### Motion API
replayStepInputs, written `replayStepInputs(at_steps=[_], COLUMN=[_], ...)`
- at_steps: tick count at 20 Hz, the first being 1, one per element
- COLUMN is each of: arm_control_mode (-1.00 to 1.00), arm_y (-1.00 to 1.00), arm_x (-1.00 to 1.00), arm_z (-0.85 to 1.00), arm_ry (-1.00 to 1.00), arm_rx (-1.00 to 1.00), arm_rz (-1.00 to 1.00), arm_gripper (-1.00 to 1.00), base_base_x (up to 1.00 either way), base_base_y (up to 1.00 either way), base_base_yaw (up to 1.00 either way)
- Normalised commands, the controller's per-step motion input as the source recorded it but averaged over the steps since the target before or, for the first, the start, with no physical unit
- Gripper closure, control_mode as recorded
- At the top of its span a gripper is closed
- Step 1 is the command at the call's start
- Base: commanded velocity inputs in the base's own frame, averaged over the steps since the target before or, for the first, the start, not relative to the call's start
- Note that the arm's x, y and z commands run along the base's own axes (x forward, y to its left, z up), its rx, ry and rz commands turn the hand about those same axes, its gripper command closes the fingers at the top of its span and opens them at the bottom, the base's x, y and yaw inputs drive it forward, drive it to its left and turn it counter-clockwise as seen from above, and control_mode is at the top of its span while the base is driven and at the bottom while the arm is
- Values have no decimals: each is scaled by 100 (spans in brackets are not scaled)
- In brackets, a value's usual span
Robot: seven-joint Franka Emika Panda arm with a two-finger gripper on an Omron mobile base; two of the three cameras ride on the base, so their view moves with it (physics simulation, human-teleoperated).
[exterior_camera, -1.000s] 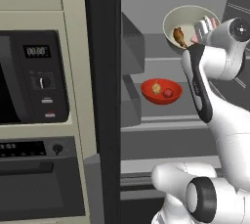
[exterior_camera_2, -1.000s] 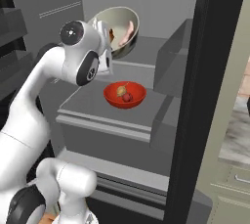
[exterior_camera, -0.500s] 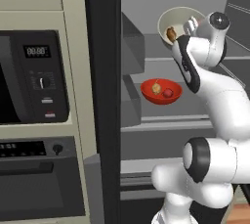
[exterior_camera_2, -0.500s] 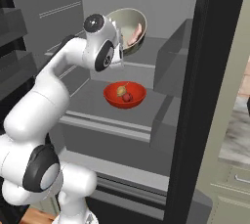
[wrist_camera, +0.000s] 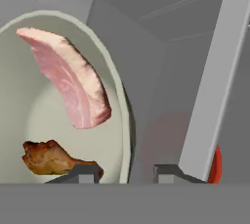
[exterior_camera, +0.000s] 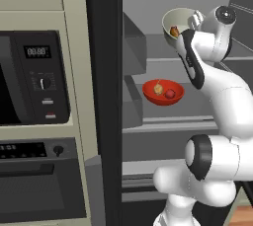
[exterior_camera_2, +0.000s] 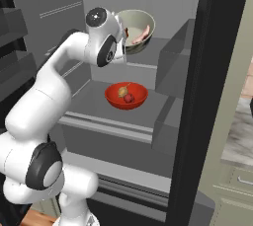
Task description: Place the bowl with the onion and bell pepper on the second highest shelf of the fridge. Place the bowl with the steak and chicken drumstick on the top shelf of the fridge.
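The red bowl with the onion and bell pepper [exterior_camera: 163, 92] [exterior_camera_2: 126, 95] sits on the second highest shelf [exterior_camera: 197, 114] [exterior_camera_2: 99, 111] of the open fridge [exterior_camera: 101, 96]. The onion [exterior_camera: 158, 89] and a small red piece lie in it. A pale cream bowl [exterior_camera: 177, 24] [exterior_camera_2: 136, 30] [wrist_camera: 29, 115] is tilted at the top shelf [exterior_camera: 153, 60] [exterior_camera_2: 150, 58]. It holds the pink steak [wrist_camera: 71, 83] and the chicken drumstick [wrist_camera: 49, 158]. My gripper [wrist_camera: 124, 173] straddles the cream bowl's rim with its fingertips [wrist_camera: 83, 173] apart, open, with a gap on each side.
A black microwave [exterior_camera: 29, 77] and an oven [exterior_camera: 39, 170] are set in the cabinet left of the fridge. The black fridge door [exterior_camera_2: 197, 96] stands open on the right. Door bins [exterior_camera: 133, 47] line the fridge's left side. My arm fills the shelf opening.
The arm has stretched up and carried the cream bowl deeper into the fridge, over the top shelf. The fingers, shut on the rim before, now stand apart. The red bowl has not moved.
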Motion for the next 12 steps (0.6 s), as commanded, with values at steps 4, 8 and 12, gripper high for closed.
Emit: replayStepInputs(at_steps=[4, 8, 12], arm_control_mode=[-100, -100, -100], arm_y=[6, 19, 37], arm_x=[-100, -100, -100], arm_z=[66, 48, 24], arm_ry=[-29, -30, -23], arm_rx=[-1, -1, -3], arm_rz=[-6, -6, -4], arm_gripper=[-100, -100, -100], base_base_x=[0, 0, 0], base_base_y=[0, 0, 0], base_base_yaw=[0, 0, 0])
